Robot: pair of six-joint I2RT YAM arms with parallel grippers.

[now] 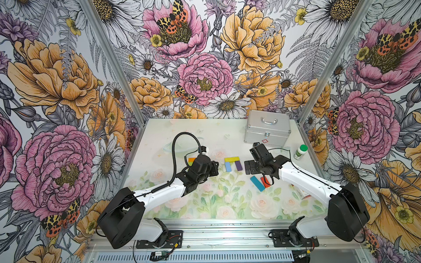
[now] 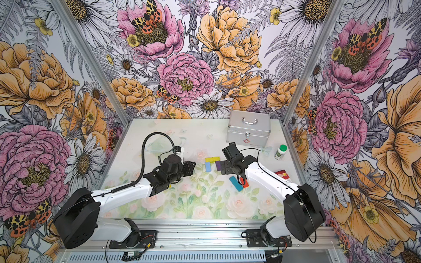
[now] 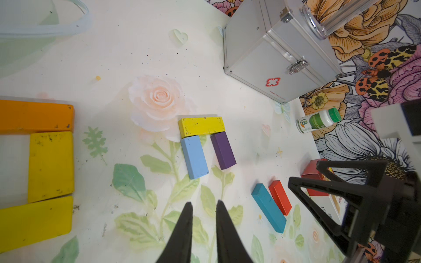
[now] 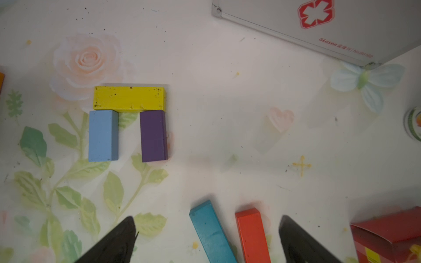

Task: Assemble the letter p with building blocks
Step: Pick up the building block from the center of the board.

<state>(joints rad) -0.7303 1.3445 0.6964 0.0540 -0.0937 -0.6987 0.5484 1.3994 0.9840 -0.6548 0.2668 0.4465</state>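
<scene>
Three building blocks sit together mid-table as an arch: a yellow block (image 4: 129, 98) lies across the top, touching a light blue block (image 4: 103, 136) and a purple block (image 4: 153, 136) that run down from it with a gap between them. My right gripper (image 4: 207, 223) is spread wide and empty, with a blue block (image 4: 210, 232) and a red block (image 4: 250, 234) lying side by side between its fingers. My left gripper (image 3: 204, 205) is parted only narrowly and pinches nothing. I judge a pickup comes next. To do it well, I should shift until my fingers straddle one block across its narrow width, then close squarely so I don't drag its neighbour.
</scene>
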